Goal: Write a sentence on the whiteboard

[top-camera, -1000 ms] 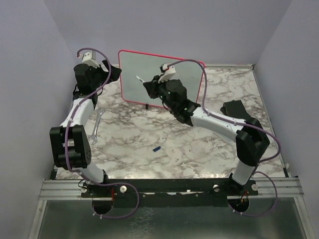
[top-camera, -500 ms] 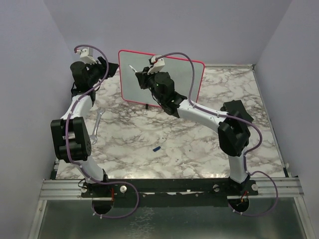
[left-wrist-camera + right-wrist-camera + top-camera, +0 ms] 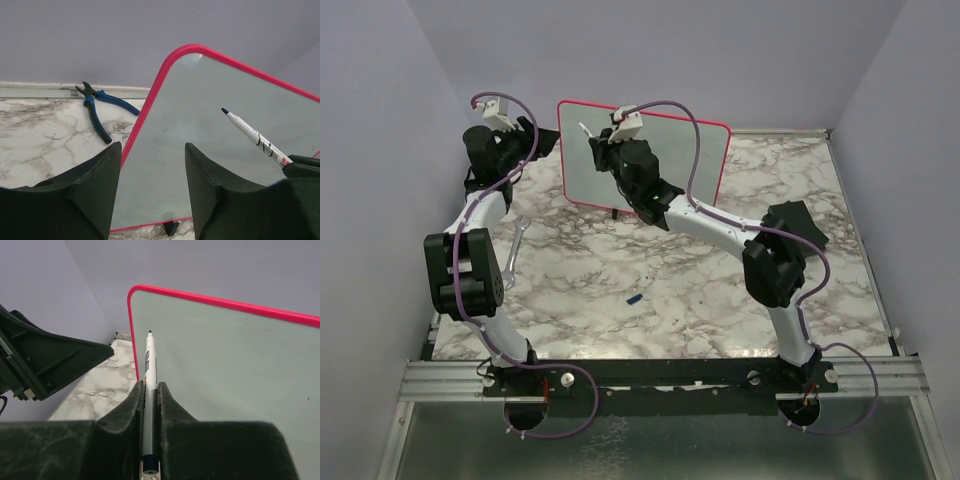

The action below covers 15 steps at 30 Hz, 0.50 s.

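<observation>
Facing whiteboard [image 3: 210,165] left edge: left gripper [image 3: 152,150], jaws apart; right gripper [image 3: 150,387] clamps marker [image 3: 149,355].

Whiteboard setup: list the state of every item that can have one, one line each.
whiteboard: upright, blank, nothing written yet.
marker: uncapped, tip toward the board's upper left; contact unclear.
right gripper: shut on the marker.
left gripper: open, fingers either side of the board's left edge.
pliers: lying flat on the table, handles spread.
</observation>
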Tool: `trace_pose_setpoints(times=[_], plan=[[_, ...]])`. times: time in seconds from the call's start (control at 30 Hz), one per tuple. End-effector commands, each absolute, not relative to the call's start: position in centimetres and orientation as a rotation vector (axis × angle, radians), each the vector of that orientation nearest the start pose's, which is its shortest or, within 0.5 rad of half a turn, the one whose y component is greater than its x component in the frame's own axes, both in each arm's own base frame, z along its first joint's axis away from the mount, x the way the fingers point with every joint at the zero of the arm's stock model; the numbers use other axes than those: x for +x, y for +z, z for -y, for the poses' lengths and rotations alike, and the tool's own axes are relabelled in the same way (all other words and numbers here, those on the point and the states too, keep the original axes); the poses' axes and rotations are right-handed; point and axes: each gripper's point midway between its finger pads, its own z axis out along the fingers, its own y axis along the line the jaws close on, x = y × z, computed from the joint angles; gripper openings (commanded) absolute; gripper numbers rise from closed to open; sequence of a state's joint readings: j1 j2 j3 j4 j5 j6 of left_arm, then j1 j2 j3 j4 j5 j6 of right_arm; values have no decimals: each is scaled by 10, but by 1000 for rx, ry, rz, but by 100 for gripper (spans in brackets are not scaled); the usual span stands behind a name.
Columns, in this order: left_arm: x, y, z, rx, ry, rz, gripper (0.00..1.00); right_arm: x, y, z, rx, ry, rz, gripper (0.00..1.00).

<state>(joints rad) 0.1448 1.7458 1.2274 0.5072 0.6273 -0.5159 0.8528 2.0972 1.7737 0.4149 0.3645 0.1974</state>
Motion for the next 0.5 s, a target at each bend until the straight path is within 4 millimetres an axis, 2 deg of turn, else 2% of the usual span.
trace_pose_setpoints(times=[0.0,0.47], plan=[[523,262,45,-11,-790,-1627,55,472,291,-457,-194,513,-1514,0],[525,254,46,-10,-802,-1641,54,477,284,-461,-178,474,-1516,0]])
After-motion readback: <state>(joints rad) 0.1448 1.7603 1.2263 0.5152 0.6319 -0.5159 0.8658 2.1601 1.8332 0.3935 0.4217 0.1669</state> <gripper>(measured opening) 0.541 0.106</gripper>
